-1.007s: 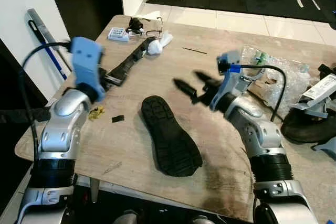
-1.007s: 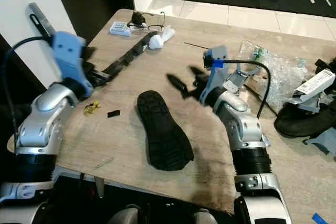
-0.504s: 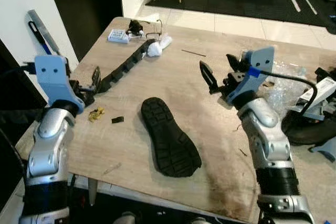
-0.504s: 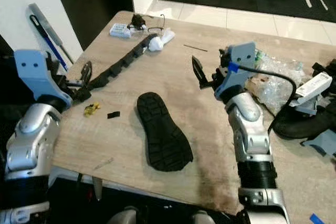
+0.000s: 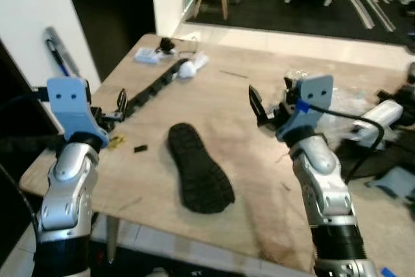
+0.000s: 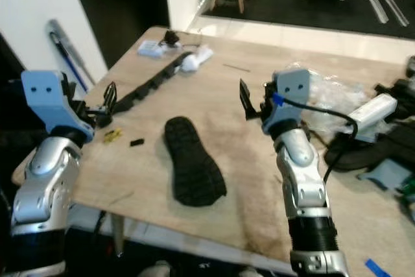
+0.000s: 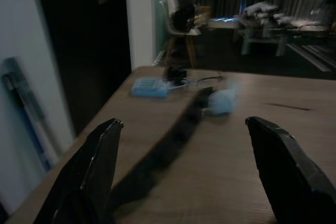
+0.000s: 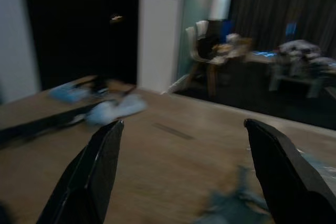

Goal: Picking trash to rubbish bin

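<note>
nothing looks binned yet, and no bin can be made out. both pincers hang above the tabletop, released and carrying nothing: the left pincer over the left edge, the right pincer over the middle toward the right side. the trash lies untouched: one black sole in the middle nearer the front edge, one black strip running from the left edge toward the far left corner, one white wad at the strip's far end, one yellow scrap and one small black chip close together by the left edge, and crumpled clear plastic at the right side. by my reading, every pick is left to do.
</note>
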